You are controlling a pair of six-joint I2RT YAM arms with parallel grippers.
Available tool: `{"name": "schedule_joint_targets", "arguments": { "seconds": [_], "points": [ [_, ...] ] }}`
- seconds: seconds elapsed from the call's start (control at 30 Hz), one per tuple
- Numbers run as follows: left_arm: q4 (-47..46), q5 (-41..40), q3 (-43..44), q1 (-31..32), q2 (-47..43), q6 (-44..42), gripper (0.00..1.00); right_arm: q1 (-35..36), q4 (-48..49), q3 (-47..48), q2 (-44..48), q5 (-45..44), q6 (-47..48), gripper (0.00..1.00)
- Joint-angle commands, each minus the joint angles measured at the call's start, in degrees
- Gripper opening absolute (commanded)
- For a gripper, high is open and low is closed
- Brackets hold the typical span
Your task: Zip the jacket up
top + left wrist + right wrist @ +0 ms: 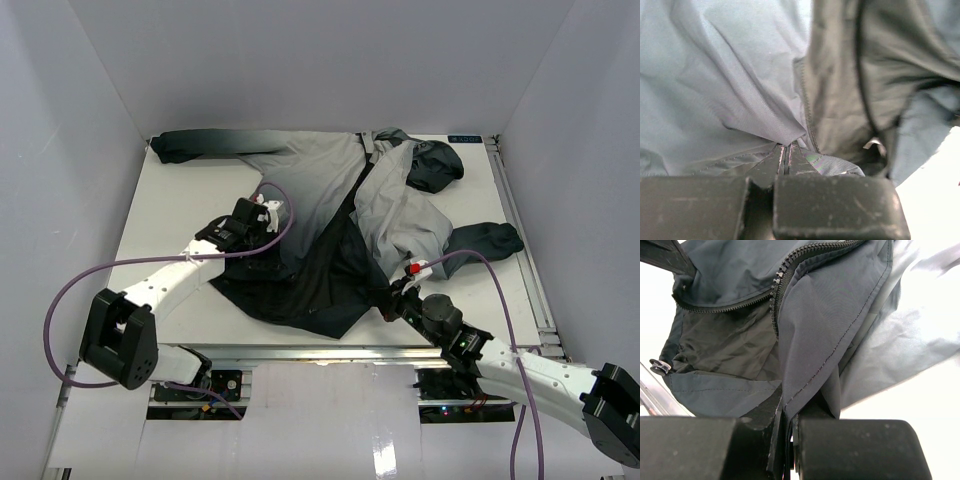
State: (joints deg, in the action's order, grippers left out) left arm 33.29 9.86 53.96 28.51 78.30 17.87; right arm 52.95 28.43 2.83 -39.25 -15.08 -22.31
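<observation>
Two closed grips are noted. Nearest, the right gripper is pinched tight on the dark hem of the jacket, beside the unjoined zipper teeth. This is judged an anchor to keep the bottom taut. Further in, the left gripper is clamped on a fold at the front edge seam, likely to line up the two sides. The jacket lies spread across the table, hood at the far right. No brand is legible — a small blue tag at the far edge is unreadable.

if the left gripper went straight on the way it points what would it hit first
More of the jacket: the left gripper is shut on its cloth, and grey folds rise right ahead. How deep they bunch is unclear.
</observation>
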Motion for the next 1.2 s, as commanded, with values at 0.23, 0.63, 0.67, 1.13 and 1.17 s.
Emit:
{"name": "schedule_joint_targets", "arguments": {
  "seconds": [0.23, 0.63, 0.67, 1.13, 1.17],
  "points": [
    [7.3, -10.6, 1.7, -0.1, 0.3, -2.3, 0.02, 0.3, 0.9, -5.7, -0.4, 0.2, 0.3, 0.08],
    [3.3, -4.9, 5.3, -0.1, 1.9, -4.0, 0.59, 0.4, 0.0, -7.4, -3.8, -3.7, -8.0, 0.08],
    [2.9, -3.4, 6.1, -0.1, 3.4, -3.9, 0.59, 0.4, 0.0, -7.7, -4.6, -4.3, -10.0, 0.08],
    [-12.3, 5.8, 13.0, -0.9, 32.8, 7.0, 0.35, 0.2, 3.8, -7.9, -11.8, -15.6, -20.6, 0.08],
    [-13.4, 6.3, 14.1, -1.0, 34.3, 7.1, 0.35, 0.1, 4.6, -7.4, -12.9, -16.3, -19.9, 0.08]
  ]
}}
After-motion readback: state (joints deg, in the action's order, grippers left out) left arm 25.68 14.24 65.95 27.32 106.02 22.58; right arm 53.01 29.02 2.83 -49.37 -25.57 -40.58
